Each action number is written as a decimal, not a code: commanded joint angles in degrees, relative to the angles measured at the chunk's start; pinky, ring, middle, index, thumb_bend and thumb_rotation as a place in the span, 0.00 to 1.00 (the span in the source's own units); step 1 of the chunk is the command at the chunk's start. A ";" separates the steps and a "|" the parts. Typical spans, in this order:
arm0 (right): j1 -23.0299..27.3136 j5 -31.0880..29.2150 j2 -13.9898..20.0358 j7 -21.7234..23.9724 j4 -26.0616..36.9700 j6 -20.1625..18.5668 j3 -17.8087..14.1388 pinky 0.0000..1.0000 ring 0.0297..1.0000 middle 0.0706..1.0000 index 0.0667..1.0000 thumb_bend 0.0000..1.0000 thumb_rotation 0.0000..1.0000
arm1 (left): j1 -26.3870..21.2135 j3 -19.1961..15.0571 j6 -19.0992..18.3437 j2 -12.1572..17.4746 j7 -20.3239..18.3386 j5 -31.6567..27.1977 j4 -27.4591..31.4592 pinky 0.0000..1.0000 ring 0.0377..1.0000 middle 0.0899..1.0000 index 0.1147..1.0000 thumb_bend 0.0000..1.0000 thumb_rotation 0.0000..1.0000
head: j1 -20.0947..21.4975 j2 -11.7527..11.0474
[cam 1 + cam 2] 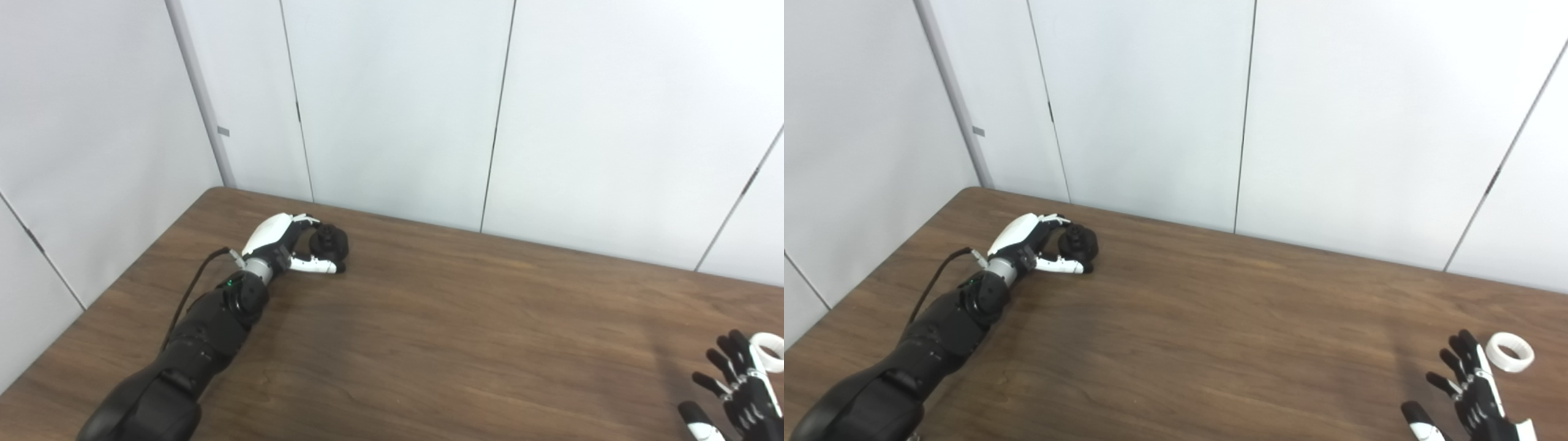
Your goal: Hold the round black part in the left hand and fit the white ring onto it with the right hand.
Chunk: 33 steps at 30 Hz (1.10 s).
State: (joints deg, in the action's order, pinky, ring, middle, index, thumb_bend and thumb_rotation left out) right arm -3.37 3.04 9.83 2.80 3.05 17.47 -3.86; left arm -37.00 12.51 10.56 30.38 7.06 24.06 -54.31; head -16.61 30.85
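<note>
Brown wood-grain table (1213, 343) fills the lower part of both views, with plain white wall panels (1151, 104) behind it.

Left arm (202, 331) comes in from the bottom left corner and stretches diagonally out toward the far left part of the table, so it's pretty well extended. The left hand (278, 245) is turned on its side, white back facing up and left. Its fingers (306, 222) curl over the top of the black part (329, 243) and the thumb (315, 265) lies along the table under the near side of it, so the hand is wrapped around the part. The part looks to be sitting on or just above the table, can't tell which from here.

Right hand (1470, 392) is way over at the bottom right corner, only partly in the picture, well apart from the left hand. It's turned on its side, palm facing left, with the fingers spread apart and pointing away from the robot, holding nothing.

White ring (1510, 351) lies flat on the table just beside the right hand's fingertips (1465, 339), on their far right side. In the left eye view it sits right at the picture's edge and looks like it's nearly touching the fingers, but in the right eye view there's a small gap.
</note>
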 commanded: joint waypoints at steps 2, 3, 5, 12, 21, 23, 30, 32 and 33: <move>-2.45 -0.89 -2.37 -0.53 -3.41 0.54 0.98 0.82 0.93 0.96 0.96 0.46 0.49 | -1.00 0.98 3.33 -1.41 -0.10 0.20 -1.32 1.00 0.99 0.88 0.50 0.69 0.15 | -0.03 0.04; -2.42 -1.27 -2.34 -0.37 -3.48 0.79 0.97 0.82 0.93 0.96 0.96 0.46 0.49 | -1.10 1.23 4.44 -1.28 1.70 0.94 -1.82 1.00 0.98 0.87 0.46 0.61 0.11 | -0.03 0.04; -2.37 -1.82 -2.29 -0.18 -3.44 0.92 0.92 0.82 0.93 0.96 0.97 0.44 0.47 | -1.46 1.75 6.53 -1.01 4.08 1.79 -3.04 1.00 0.96 0.79 0.42 0.54 0.06 | -0.26 0.33; -2.61 -1.53 -2.51 -0.75 -1.64 -0.53 0.67 0.82 0.93 0.96 0.97 0.45 0.48 | -2.20 2.90 8.51 -0.39 4.60 1.87 -3.65 1.00 0.96 0.74 0.41 0.52 0.06 | -0.64 0.70; -3.23 -2.57 -3.38 -1.02 3.50 -4.33 0.07 0.79 0.93 0.97 0.98 0.47 0.50 | -1.59 4.31 10.49 1.02 2.36 2.07 -0.30 1.00 0.96 0.74 0.41 0.52 0.06 | -0.30 1.22; -3.39 -2.90 -3.54 -0.96 5.02 -5.63 0.04 0.79 0.94 0.98 0.99 0.47 0.50 | -1.13 4.51 11.05 1.20 1.70 2.17 1.19 1.00 0.96 0.74 0.41 0.52 0.06 | -0.02 1.34; -3.54 -1.39 -3.84 -1.45 8.74 -7.78 -0.41 0.78 0.92 0.96 0.97 0.48 0.50 | 3.78 5.60 10.38 0.47 -3.05 2.71 13.81 1.00 0.97 0.74 0.41 0.52 0.06 | 1.87 2.06; -3.48 -1.15 -3.78 -1.40 9.32 -7.97 -0.31 0.77 0.92 0.97 0.98 0.50 0.52 | 5.10 5.72 10.41 0.26 -4.34 2.96 16.98 1.00 0.98 0.75 0.41 0.52 0.06 | 2.35 2.39; -3.33 -0.91 -3.72 -1.36 9.59 -7.93 -0.20 0.77 0.92 0.97 0.98 0.50 0.53 | 5.90 5.92 10.55 0.03 -5.14 3.13 18.89 1.00 0.98 0.75 0.41 0.52 0.06 | 2.59 2.44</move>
State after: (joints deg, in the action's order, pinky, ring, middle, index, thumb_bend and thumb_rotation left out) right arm -7.59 1.86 5.99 2.03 10.16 8.62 -3.83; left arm -30.39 17.94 19.75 30.73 3.33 26.87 -37.86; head -14.24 33.22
